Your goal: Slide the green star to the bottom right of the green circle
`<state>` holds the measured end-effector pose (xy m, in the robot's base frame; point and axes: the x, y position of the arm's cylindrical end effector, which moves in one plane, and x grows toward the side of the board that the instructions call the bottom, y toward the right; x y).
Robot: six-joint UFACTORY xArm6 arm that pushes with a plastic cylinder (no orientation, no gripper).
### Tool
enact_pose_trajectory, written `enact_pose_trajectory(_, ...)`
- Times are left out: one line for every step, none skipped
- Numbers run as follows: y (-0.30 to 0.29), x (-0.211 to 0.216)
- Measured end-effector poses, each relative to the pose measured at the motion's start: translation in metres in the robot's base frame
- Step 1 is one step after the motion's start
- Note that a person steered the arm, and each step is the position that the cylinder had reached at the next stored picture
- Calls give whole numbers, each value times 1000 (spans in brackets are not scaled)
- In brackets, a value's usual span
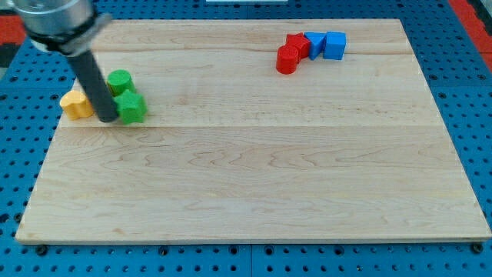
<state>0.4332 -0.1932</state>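
The green circle (120, 80) sits near the board's left edge in the upper left. The green star (131, 107) lies just below it and slightly to the right, touching or nearly touching it. My tip (108, 119) rests on the board against the star's left side, below the circle. The dark rod rises up and to the left from the tip and hides part of the circle's left side.
A yellow block (76, 103) lies left of the rod. At the upper right, a red cylinder (287, 59), another red block (297, 45) and two blue blocks (314, 44) (334, 45) cluster together. The wooden board (254, 177) lies on a blue pegboard.
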Motion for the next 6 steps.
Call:
enact_pose_trajectory(12,11)
enact_pose_trajectory(153,10)
enact_pose_trajectory(295,-1)
enact_pose_trajectory(407,-36)
enact_pose_trajectory(480,-64)
enact_pose_trajectory(535,-75)
